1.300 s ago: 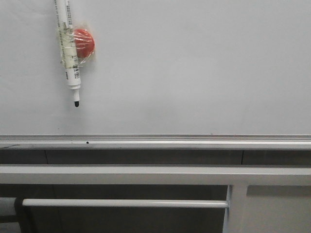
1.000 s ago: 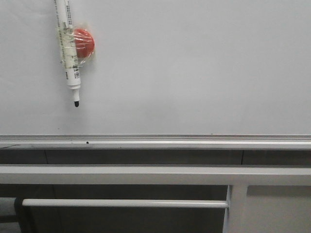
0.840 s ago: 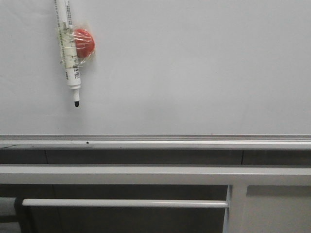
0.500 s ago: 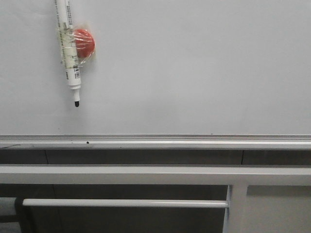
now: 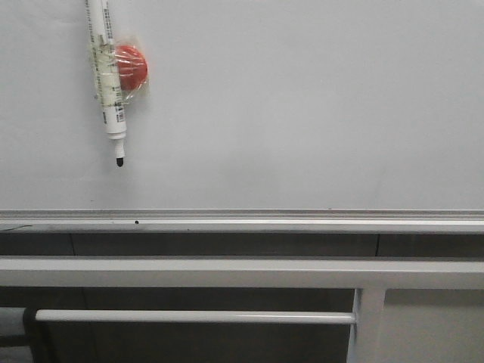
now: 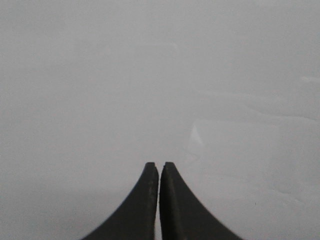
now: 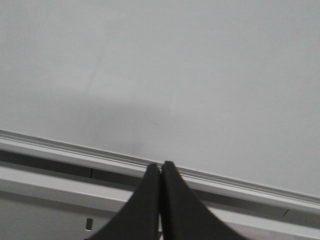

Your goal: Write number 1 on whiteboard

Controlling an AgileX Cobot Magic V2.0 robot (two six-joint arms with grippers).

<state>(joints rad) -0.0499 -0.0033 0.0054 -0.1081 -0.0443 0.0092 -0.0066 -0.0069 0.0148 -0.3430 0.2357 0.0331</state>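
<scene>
The whiteboard (image 5: 302, 106) fills the space ahead of both grippers, bare of any stroke. Left gripper (image 6: 159, 165) is pinched together facing its plain surface; right gripper (image 7: 160, 164) is likewise closed on nothing, just over the silver rail (image 7: 60, 145). A marker (image 5: 106, 76) hangs taped to a red magnet (image 5: 132, 66).

Marker (image 5: 107, 83) on whiteboard (image 5: 302, 106), magnet (image 5: 130, 66) touching its right.

Each claw, left (image 6: 159, 164) and right (image 7: 160, 163), ends in two smooth, matte black, curved, tapering fingers.
</scene>
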